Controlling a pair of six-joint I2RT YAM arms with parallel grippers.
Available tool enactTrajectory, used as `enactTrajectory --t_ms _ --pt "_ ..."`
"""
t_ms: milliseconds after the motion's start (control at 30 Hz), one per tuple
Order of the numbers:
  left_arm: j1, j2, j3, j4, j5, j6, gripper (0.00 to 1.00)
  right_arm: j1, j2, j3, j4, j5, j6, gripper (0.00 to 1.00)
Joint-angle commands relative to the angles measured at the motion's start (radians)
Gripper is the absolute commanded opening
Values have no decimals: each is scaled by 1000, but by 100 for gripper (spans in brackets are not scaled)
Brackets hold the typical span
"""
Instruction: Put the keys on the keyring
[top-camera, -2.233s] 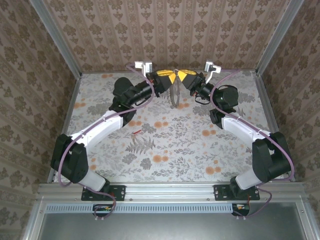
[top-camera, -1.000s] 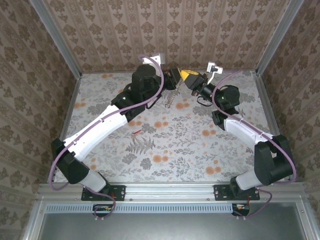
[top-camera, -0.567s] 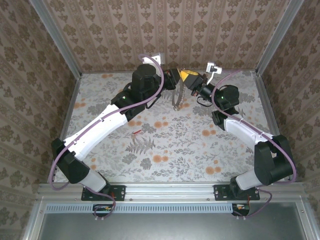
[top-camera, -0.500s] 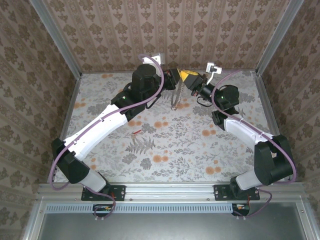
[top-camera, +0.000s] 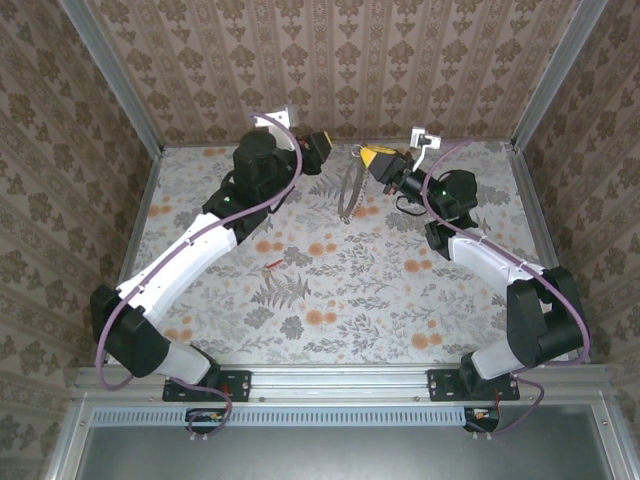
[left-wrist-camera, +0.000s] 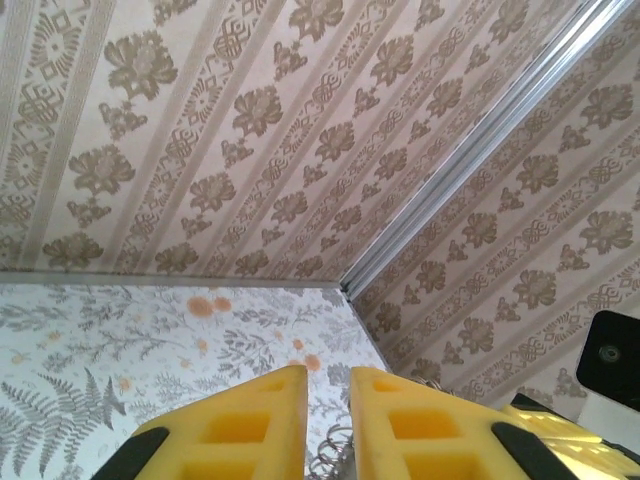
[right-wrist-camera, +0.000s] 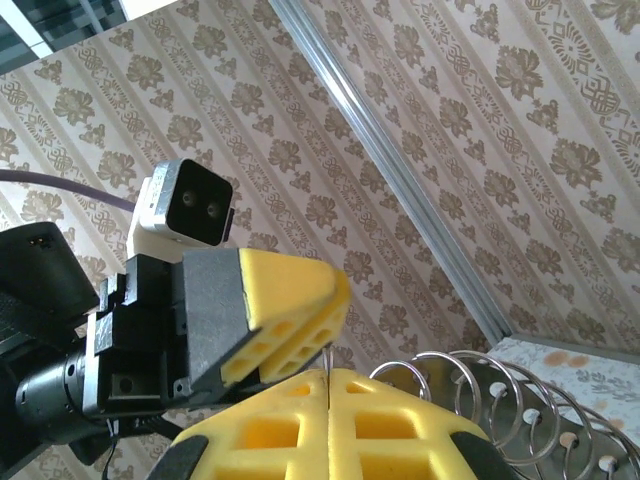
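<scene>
While between right jaws, keyring (top-camera: 347, 195).

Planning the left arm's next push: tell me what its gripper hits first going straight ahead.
Probably the keyring, hanging just beyond the left gripper from the shut right gripper; depth is hard to judge.

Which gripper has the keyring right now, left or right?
The right gripper: its yellow fingers are shut on the keyring, which hangs from it. The left gripper stands apart, fingers slightly parted.
</scene>
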Motion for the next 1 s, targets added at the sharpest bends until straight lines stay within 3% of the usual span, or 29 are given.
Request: enactTrajectory --t_ms 0,167,367,433,733,967 --pt "16 -53 -49 94 124 62 20 -15 1 5 24 -40 -17 0" --pt "83 -78 -92 156 313 132 20 -36 20 42 3 -146 -15 0" --pt "148 -74 -57 112 621 248 22 -53 43 122 -55 -341 -40 0" --pt "159 -76 -48 88 669 278 23 -55 40 131 -63 -365 -42 0" --pt "178 -51 -65 209 863 213 20 -54 8 99 77 -284 66 0" --pt "171 -7 -79 334 935 120 17 -49 3 68 173 -199 135 0"
